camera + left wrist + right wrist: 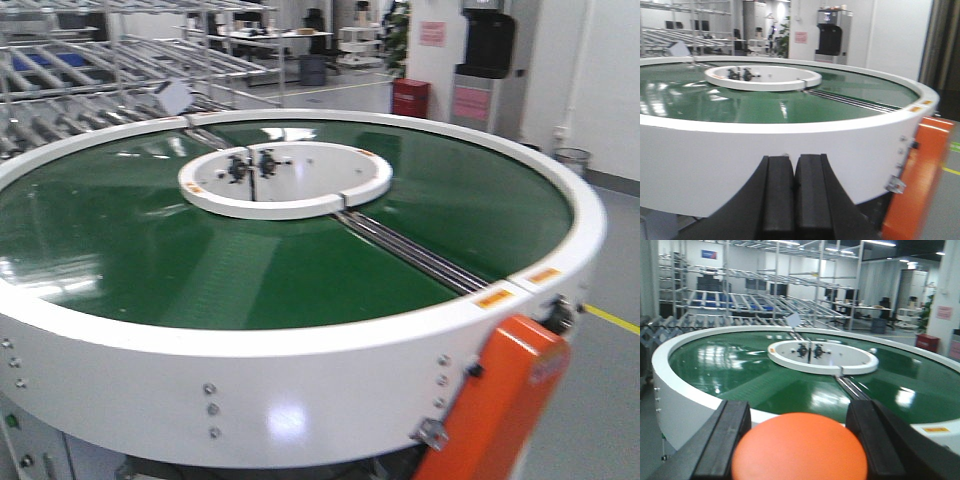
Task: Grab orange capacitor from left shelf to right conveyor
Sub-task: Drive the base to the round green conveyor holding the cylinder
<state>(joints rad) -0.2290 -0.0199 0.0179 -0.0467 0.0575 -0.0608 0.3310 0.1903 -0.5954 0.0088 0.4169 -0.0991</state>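
The right gripper (pixel 799 432) has its jaws around a bright orange cylindrical capacitor (pixel 799 452) near the round green conveyor (pixel 695 392). The left gripper (pixel 794 195) has its jaws touching.

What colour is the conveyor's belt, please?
The belt is dark green, clearest in the front view.

Your front view stands just outside the conveyor (pixel 300 370) and looks down across it to the hub (pixel 285 208) and the racks (pixel 90 70) beyond. Your left wrist view sits lower, close to the white wall and about level with its top, with the left pincer (pixel 793 162) at the bottom edge. Your right wrist view looks over the wall from another side, with the right pincer (pixel 800 412) and the orange capacitor (pixel 800 450) filling the foreground. All three share the hub. Front and left wrist views also share the orange panel (pixel 500 400).
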